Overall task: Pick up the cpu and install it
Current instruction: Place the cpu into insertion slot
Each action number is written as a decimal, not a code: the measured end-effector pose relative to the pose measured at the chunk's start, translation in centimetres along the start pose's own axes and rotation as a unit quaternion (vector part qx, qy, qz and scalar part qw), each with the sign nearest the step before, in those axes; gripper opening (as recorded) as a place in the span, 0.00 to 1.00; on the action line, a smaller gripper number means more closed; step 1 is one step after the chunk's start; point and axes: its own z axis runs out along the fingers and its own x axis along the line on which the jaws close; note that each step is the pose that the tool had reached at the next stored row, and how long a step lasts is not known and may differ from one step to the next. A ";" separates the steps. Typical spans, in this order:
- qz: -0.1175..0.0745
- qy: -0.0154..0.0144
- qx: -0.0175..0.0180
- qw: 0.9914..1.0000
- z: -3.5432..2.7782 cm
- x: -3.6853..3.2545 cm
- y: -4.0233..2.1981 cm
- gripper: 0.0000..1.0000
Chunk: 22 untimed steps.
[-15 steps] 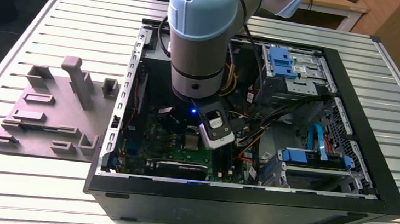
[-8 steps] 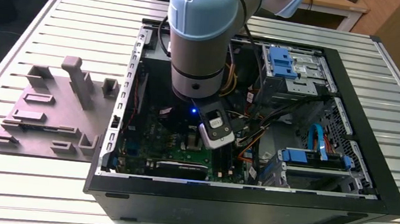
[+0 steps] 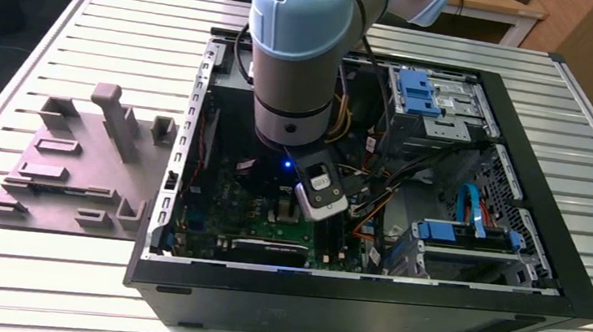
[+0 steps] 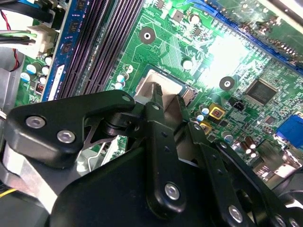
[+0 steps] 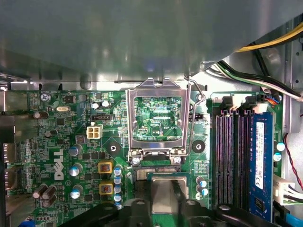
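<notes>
Seating the cpu (image 5: 164,196) in its socket looks to be the step in hand. The fingers (image 4: 157,97) are drawn in narrow and appear to stand over the silvery chip's top face. It sits off-centre over the dark socket (image 5: 156,173), though I cannot tell whether it already rests on the contacts. The socket's metal frame (image 5: 157,116) stands swung open just beside it, leaving the bay uncovered. Setting the chip home calls, by my judgement, for keeping it level and square to the socket outline, with no sideways drag. Around the socket lies the green motherboard (image 5: 71,142), with the long memory slots (image 5: 232,156) near one side. The arm (image 3: 297,52) reaches down into the open computer case (image 3: 370,304), which covers the middle of the slatted desk (image 3: 45,289). A grey moulded holder (image 3: 79,161) lies right beside the case, near the desk edge at the exterior view's left.
</notes>
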 end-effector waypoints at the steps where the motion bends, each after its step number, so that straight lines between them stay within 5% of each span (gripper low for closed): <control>1: 0.000 0.000 0.000 1.000 0.00 0.00 0.00 0.33; 3: 0.000 0.000 0.000 1.000 0.00 0.00 0.00 0.40; 12: 0.000 0.000 0.000 1.000 -0.03 0.00 -0.01 0.40; 17: 0.000 0.000 0.000 1.000 -0.89 -0.06 -0.03 0.40; 22: 0.000 0.000 0.000 1.000 -0.86 -0.53 -0.01 0.40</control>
